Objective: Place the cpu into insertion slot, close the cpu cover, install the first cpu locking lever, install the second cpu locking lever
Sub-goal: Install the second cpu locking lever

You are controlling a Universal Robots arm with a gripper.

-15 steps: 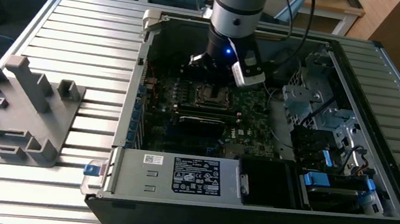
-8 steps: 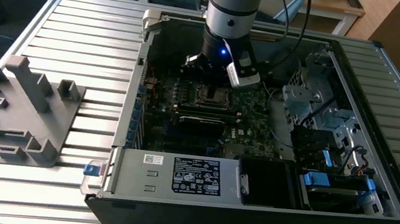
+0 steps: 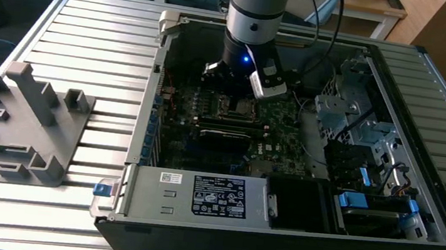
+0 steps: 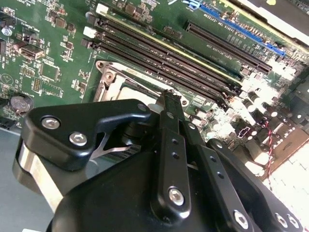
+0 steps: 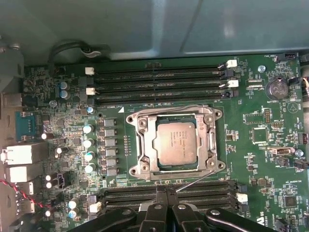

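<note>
Insertion slot [image 4: 126, 88] half hidden behind fingers [image 4: 170, 145] (second wrist view), cpu [image 5: 177, 142] seated under closed cpu cover [image 5: 175, 144], fingers pressed together just beside socket, holding nothing

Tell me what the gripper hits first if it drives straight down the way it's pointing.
Probably the memory slots just beside the cpu cover; the gripper tips sit over them. Depth is unclear.
</note>
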